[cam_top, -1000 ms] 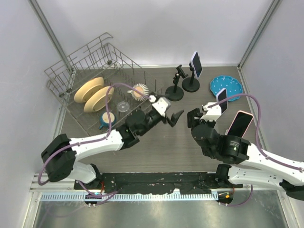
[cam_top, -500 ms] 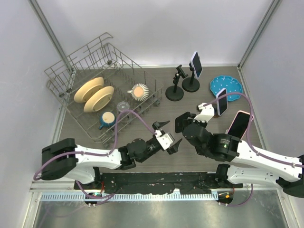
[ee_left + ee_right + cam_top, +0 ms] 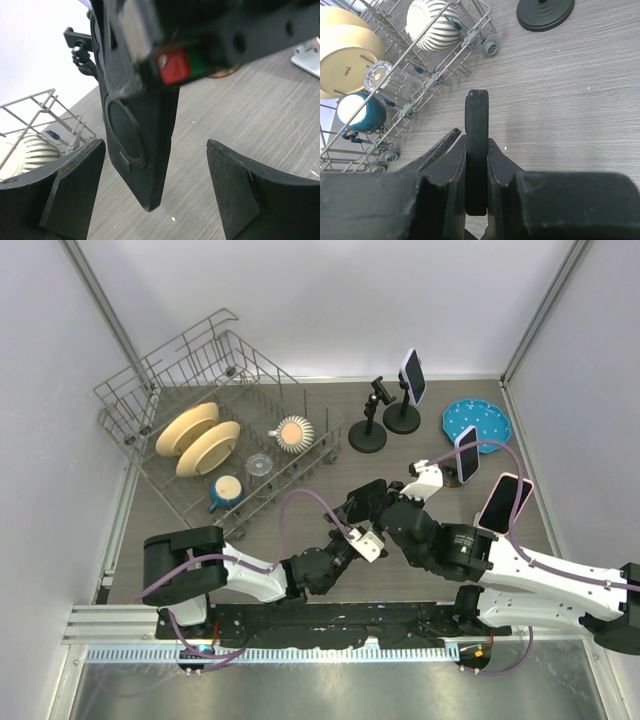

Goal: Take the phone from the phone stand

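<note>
Black phone (image 3: 476, 115), edge up, is clamped in my right gripper (image 3: 476, 144) over the table (image 3: 570, 100), well clear of the empty stand (image 3: 367, 435); my left gripper (image 3: 152, 147) gapes either side, so I'd close squarely on its flat faces.

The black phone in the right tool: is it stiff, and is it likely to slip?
The black phone looks rigid: it stands straight out of the right tool without bending. Its faces seem smooth and only one end is pinched, so it may slip or pivot if bumped. The left tool, open on both sides of it, could bump it.
</note>
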### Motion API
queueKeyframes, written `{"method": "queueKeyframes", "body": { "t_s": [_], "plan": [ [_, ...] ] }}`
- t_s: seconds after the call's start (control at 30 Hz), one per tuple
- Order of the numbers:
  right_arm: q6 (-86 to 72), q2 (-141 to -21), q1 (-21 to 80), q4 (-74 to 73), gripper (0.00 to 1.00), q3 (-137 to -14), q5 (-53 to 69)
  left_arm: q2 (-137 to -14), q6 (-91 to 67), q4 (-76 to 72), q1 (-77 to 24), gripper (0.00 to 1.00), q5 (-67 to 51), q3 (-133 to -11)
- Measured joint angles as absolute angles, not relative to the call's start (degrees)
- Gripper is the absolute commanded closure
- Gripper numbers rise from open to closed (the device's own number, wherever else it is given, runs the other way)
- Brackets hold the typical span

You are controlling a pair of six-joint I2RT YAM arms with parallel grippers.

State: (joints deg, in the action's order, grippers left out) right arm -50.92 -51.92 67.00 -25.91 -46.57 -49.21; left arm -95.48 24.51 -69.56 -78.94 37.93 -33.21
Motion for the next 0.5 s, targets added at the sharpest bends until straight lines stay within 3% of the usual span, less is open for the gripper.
{"method": "queueKeyframes", "body": {
  "t_s": [0.2, 0.23, 0.4, 0.43, 0.5],
  "plan": [
    [-51.8, -52.8, 67.0, -24.1, 0.99, -45.9, -48.6, -97.7, 28.0, -71.6, -80.2, 0.36, 43.1, -35.3],
    [-52.1, -53.0, 67.0, -23.9, 0.99, -45.9, -48.6, -98.1, 28.7, -71.8, -80.3, 0.46, 43.9, -35.6],
    [-52.9, -53.7, 67.0, -23.6, 0.98, -45.6, -48.4, -99.1, 30.6, -72.3, -80.5, 0.76, 47.0, -35.6],
    [-53.3, -53.7, 67.0, -23.4, 0.95, -45.4, -48.4, -99.1, 30.7, -72.2, -80.6, 0.88, 47.4, -35.6],
    [-54.5, -53.7, 66.9, -22.9, 0.88, -45.3, -48.7, -99.2, 31.8, -72.2, -80.9, 0.98, 48.1, -35.6]
  ]
}}
